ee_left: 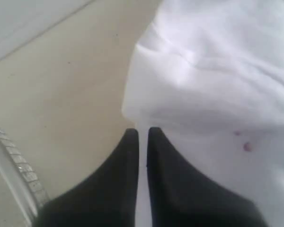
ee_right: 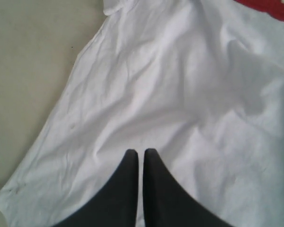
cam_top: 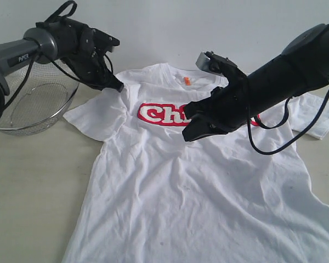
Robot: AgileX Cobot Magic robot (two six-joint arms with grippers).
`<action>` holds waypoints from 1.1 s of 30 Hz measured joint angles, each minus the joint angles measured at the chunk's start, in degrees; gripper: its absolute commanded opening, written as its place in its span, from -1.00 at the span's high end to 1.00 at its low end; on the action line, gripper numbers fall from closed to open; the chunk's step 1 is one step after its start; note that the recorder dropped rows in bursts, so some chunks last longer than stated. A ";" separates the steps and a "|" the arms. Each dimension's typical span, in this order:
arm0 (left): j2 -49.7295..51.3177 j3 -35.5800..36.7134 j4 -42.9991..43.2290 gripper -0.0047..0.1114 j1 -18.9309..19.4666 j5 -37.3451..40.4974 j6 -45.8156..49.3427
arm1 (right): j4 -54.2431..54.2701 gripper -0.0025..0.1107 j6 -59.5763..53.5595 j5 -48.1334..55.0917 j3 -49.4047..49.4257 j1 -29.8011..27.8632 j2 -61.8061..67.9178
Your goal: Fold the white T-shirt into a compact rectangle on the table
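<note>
The white T-shirt (cam_top: 197, 186) lies spread front-up on the table (cam_top: 33, 181), its orange neck tag (cam_top: 187, 81) at the collar. My right arm hides part of the red lettering (cam_top: 156, 114). My left gripper (cam_top: 117, 86) is shut and hovers at the shirt's left shoulder, by the sleeve. In the left wrist view its tips (ee_left: 142, 132) sit at the sleeve's edge (ee_left: 146, 94) with nothing held. My right gripper (cam_top: 191, 133) is shut above the chest. In the right wrist view its tips (ee_right: 141, 153) hang over the wrinkled cloth (ee_right: 180, 85), empty.
A wire-mesh bowl (cam_top: 38, 104) stands at the back left, close under the left arm; its rim (ee_left: 16, 163) shows in the left wrist view. Bare tabletop (ee_right: 28, 71) lies beside the shirt. A pale wall (cam_top: 164, 27) closes off the back.
</note>
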 measured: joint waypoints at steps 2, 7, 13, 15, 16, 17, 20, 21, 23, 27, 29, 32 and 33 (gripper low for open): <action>0.00 -1.35 -2.03 0.84 0.00 1.90 0.00 | 0.00 0.96 0.00 0.00 0.00 0.00 0.00; -0.63 -3.87 -10.63 0.84 -0.46 8.31 2.63 | -0.14 0.96 0.58 0.00 0.00 0.00 0.00; -4.86 -3.85 -23.86 0.84 -1.19 16.92 7.12 | -3.97 0.96 5.29 0.36 0.15 -3.42 -0.44; -6.47 -3.85 -25.19 0.84 -1.25 19.39 7.58 | -4.95 0.96 6.32 0.50 1.35 -5.36 -1.34; -7.22 -3.90 -25.77 0.84 -1.25 20.47 7.71 | -5.30 0.96 6.73 0.81 2.34 -6.41 -2.09; -7.82 -4.00 -26.16 0.84 -1.25 20.79 7.71 | -5.40 0.96 6.86 1.21 3.55 -7.31 -3.20; -9.51 -2.54 -28.73 0.84 -1.25 21.24 7.71 | -6.03 0.96 7.14 1.88 7.67 -8.89 -6.06; -10.31 -1.22 -30.48 0.84 -1.25 21.34 7.85 | -6.01 0.96 7.51 1.97 9.26 -9.05 -6.92; -11.85 1.84 -33.85 0.84 -1.25 21.57 8.36 | -6.16 0.96 8.08 2.55 12.22 -9.16 -8.94; -17.10 11.65 -36.56 0.84 -1.99 21.57 10.16 | -9.98 0.96 10.84 4.03 17.20 -9.16 -12.48; -20.81 17.79 -37.44 0.84 -2.21 21.57 11.05 | -11.89 0.96 12.36 4.03 19.37 -9.16 -14.50; -27.21 29.66 -38.21 0.84 -2.21 18.64 12.51 | -12.89 0.96 13.57 4.49 21.80 -9.16 -17.14; -29.76 34.33 -38.59 0.84 -2.21 16.89 13.10 | -13.11 0.96 13.80 4.60 22.26 -9.16 -18.02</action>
